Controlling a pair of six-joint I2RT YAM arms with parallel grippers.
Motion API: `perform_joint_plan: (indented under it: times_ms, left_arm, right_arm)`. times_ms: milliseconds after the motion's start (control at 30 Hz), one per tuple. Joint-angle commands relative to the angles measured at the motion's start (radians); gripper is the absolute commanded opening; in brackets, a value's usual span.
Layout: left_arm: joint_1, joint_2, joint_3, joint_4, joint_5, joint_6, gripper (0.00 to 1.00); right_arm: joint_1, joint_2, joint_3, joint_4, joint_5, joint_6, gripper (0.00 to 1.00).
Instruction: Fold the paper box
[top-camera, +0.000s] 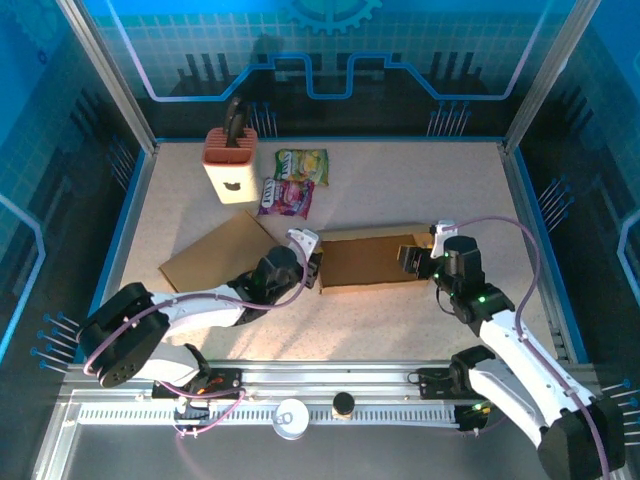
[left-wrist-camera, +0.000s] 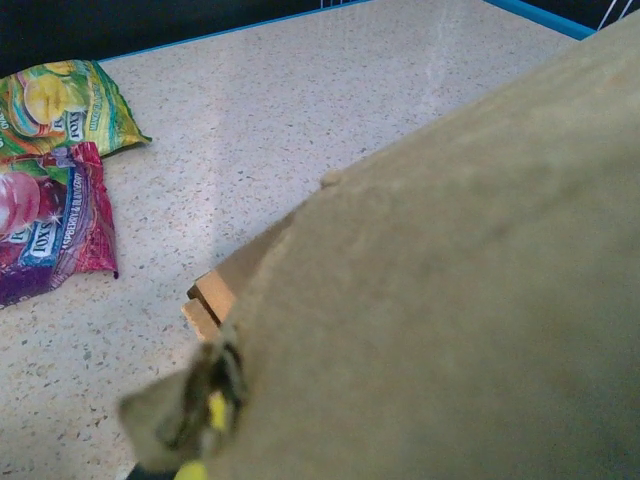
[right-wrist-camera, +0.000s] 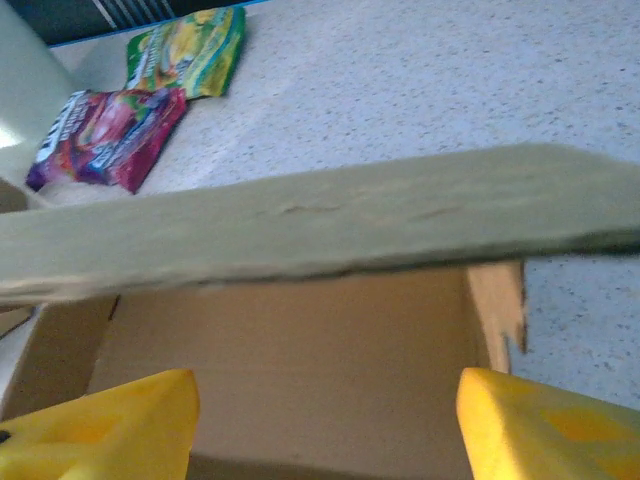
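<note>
1. Yellow fingers (right-wrist-camera: 110, 420) of your right gripper (right-wrist-camera: 325, 400) stood wide apart, empty, the paper box (top-camera: 365, 260) just beyond their tips
2. Your left gripper (top-camera: 308, 264) was closed against the box's opposite end
3. Folding looked underway; next you'd likely need to pinch the flap (right-wrist-camera: 300, 225) above those fingers

— What was blurred?
— The box (left-wrist-camera: 450, 280), close across the right of the left wrist view.
— Anything cut off?
— The snack packets (left-wrist-camera: 50, 190) at that view's left edge. The right gripper (right-wrist-camera: 325, 425) had its yellow fingers (right-wrist-camera: 100, 430) cut by the bottom edge.

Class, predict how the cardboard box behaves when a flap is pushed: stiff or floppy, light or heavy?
The cardboard box probably flexes at its creases, as its flap looks thin. Likely light, it may slide on the smooth table.
</note>
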Motion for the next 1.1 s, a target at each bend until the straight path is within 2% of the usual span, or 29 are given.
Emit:
perform_joint_plan:
  times_ms: [0, 133, 300, 433, 600, 733, 833, 1067]
  left_arm:
    - [-0.012, 0.024, -0.019, -0.026, -0.016, 0.002, 0.00]
    - [-0.015, 0.025, -0.018, -0.027, -0.024, -0.003, 0.00]
    - [-0.021, 0.028, -0.011, -0.032, -0.034, -0.004, 0.00]
    - [-0.023, 0.032, -0.006, -0.035, -0.037, -0.003, 0.00]
    - [-0.026, 0.036, -0.006, -0.037, -0.049, -0.002, 0.00]
    - [-0.030, 0.034, -0.004, -0.038, -0.057, -0.004, 0.00]
    - [-0.031, 0.030, 0.000, -0.044, -0.059, -0.004, 0.00]
    - [-0.032, 0.022, 0.002, -0.054, -0.062, 0.002, 0.00]
  right_arm:
    - [0.016, -0.028, 0.035, -0.100, -0.086, 0.056, 0.73]
    - [0.015, -0.055, 0.055, -0.182, -0.111, 0.094, 0.80]
    - [0.019, -0.129, 0.094, -0.313, -0.126, 0.194, 0.81]
    - [0.023, -0.202, 0.131, -0.405, -0.135, 0.316, 0.79]
    - [0.059, -0.267, 0.165, -0.400, -0.113, 0.594, 0.70]
    - [0.110, -0.227, 0.186, -0.297, -0.068, 0.816, 0.71]
    - [0.121, -0.142, 0.251, -0.299, -0.034, 0.961, 0.69]
    - [0.141, 0.003, 0.363, -0.344, 0.044, 1.146, 0.64]
